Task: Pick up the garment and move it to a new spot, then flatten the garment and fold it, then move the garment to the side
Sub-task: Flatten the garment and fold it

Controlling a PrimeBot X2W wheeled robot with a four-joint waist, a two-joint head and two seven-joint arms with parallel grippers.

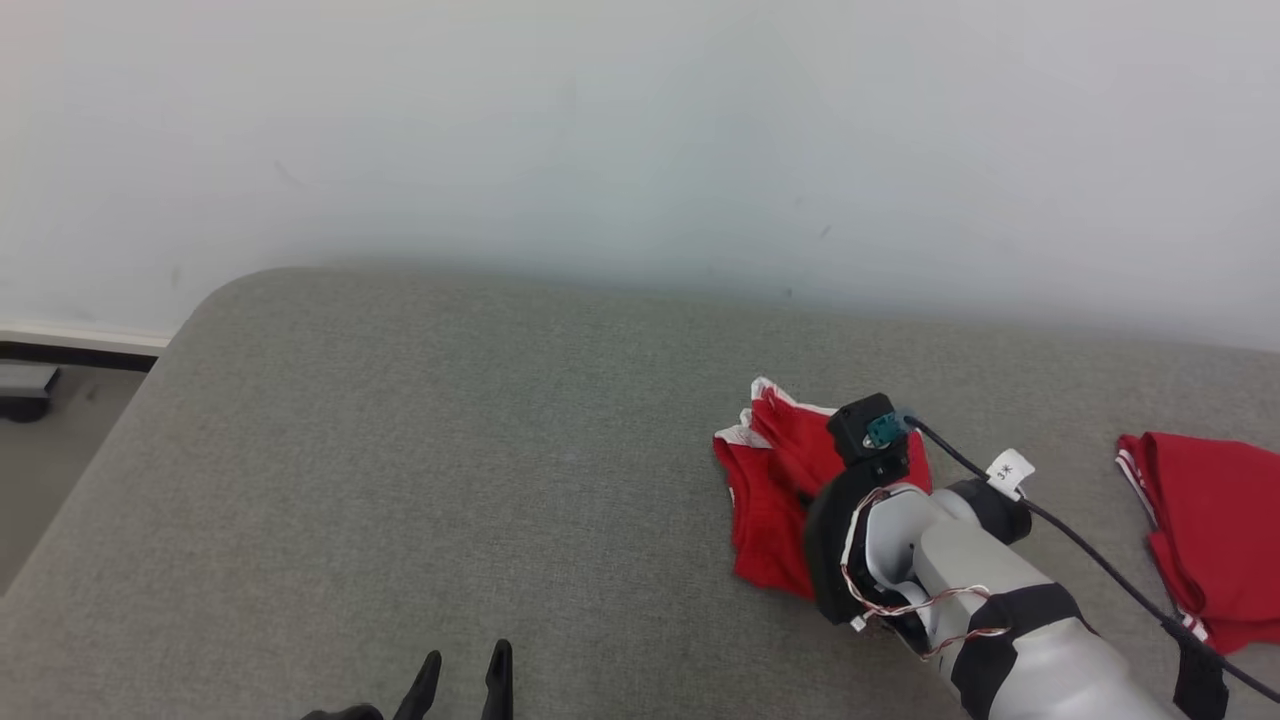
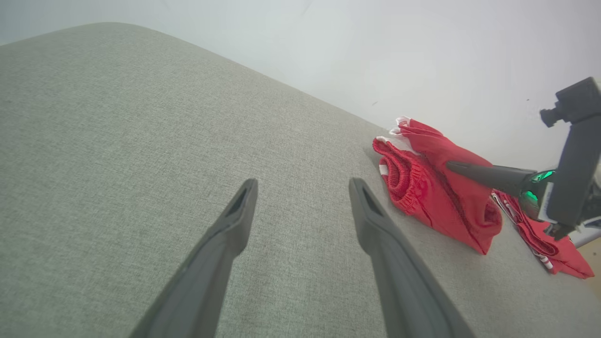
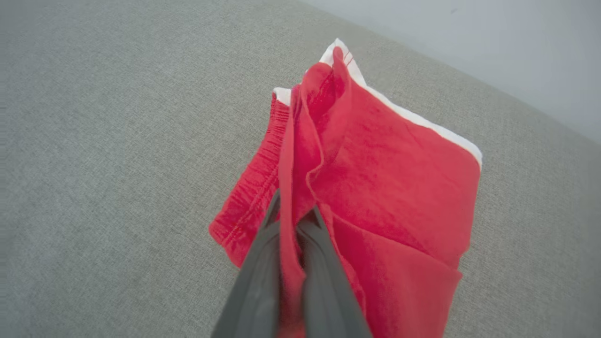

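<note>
The garment, red with white trim, lies bunched on the grey padded surface, right of centre. The right gripper is closed on a raised fold of it, with cloth pinched between both fingers. The left gripper sits at the near edge, left of the garment and well apart from it, jaws spread wide and holding nothing. A second red garment lies further right.

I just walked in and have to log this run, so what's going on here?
The robot's right pincer is shut on a fold of the red garment, which lies bunched on the grey cushion. The left pincer is open over bare cushion and holds nothing. A second red garment lies apart, further to the robot's right. Flattening and folding are not yet done.
</note>
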